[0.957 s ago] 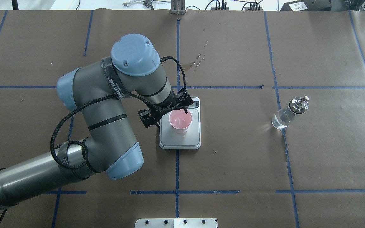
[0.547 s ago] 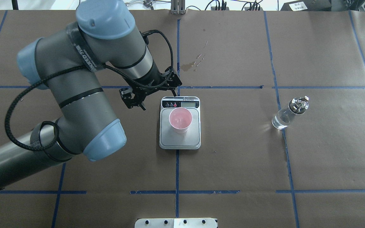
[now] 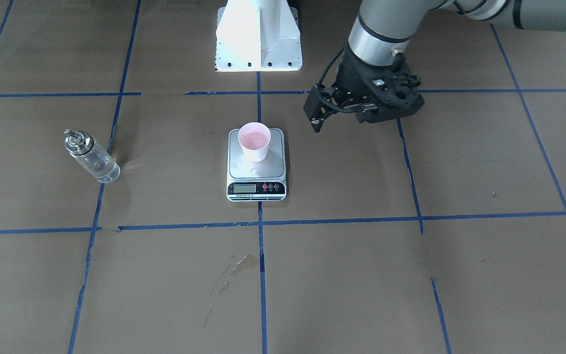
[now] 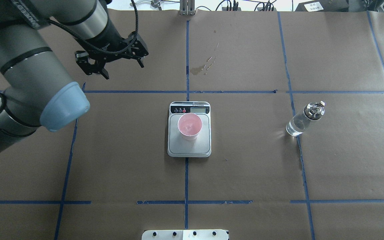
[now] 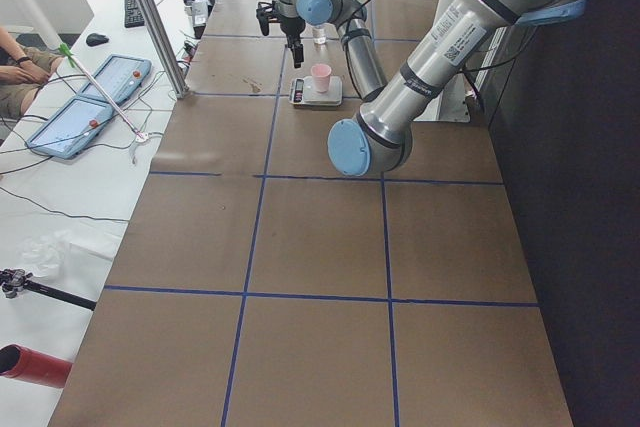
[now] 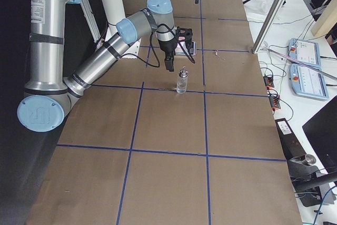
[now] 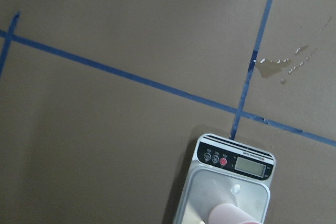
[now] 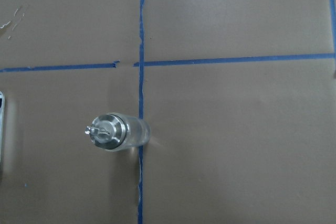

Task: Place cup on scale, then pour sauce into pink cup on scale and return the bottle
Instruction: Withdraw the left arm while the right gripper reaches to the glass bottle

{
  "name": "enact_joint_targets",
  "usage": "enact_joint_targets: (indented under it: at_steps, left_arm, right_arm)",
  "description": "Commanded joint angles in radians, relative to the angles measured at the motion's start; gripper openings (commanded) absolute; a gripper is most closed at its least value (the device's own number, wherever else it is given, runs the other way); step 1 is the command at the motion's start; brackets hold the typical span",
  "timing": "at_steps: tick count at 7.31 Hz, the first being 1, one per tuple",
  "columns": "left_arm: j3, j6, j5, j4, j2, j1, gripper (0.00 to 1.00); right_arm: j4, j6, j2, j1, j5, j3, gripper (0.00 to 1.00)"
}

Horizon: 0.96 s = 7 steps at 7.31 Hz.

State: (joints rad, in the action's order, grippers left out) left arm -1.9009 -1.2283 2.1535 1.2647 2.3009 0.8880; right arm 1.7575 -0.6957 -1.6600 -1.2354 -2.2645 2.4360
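Your left gripper (image 4: 124,71) hangs raised above the surface (image 4: 245,173), on the robot's left of the scale (image 4: 202,148) and well apart from it. Its jaws are spread wide with nothing between them.

The pink cup (image 4: 189,126) stands upright on the scale's steel platform, about mid-platform, and nothing touches it.

The glass bottle (image 4: 300,121) stands upright on a blue tape line (image 4: 303,166), well apart from the scale on the robot's right. Its pour-spout cap is on and clear sauce (image 3: 102,169) shows inside.

The right gripper (image 6: 168,66) shows clearly only in the right side view, raised near the bottle. You can't tell from there how its jaws stand. The right wrist view looks down on the bottle's cap.

There is a wet stain (image 4: 202,67) on the brown paper beyond the scale.
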Motion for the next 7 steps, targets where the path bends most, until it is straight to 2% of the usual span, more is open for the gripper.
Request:
enact_joint_targets:
  at_steps: [1, 2, 3, 4, 6, 7]
  left_arm:
    - [-0.053, 0.204, 0.000, -0.045, -0.087, 0.115, 1.00]
    - [-0.069, 0.327, 0.000, -0.077, -0.127, 0.156, 1.00]
    - [-0.073, 0.427, 0.000, -0.079, -0.171, 0.211, 1.00]
    - [-0.073, 0.534, -0.001, -0.079, -0.220, 0.256, 1.00]
    - [-0.067, 0.798, -0.001, -0.077, -0.317, 0.357, 1.00]
    - [-0.054, 0.843, -0.001, -0.077, -0.333, 0.362, 1.00]
  right_arm:
    - [-0.219, -0.293, -0.035, 0.184, 0.222, 0.009, 0.99]
    - [-0.328, -0.361, -0.093, 0.270, 0.321, 0.009, 1.00]
    - [-0.443, -0.461, -0.156, 0.384, 0.476, 0.009, 1.00]
    - [-0.467, -0.535, -0.174, 0.524, 0.652, 0.008, 1.00]
    - [-0.470, -0.618, -0.185, 0.720, 0.887, 0.003, 1.00]
    - [-0.472, -0.695, -0.185, 0.816, 0.998, -0.024, 1.00]
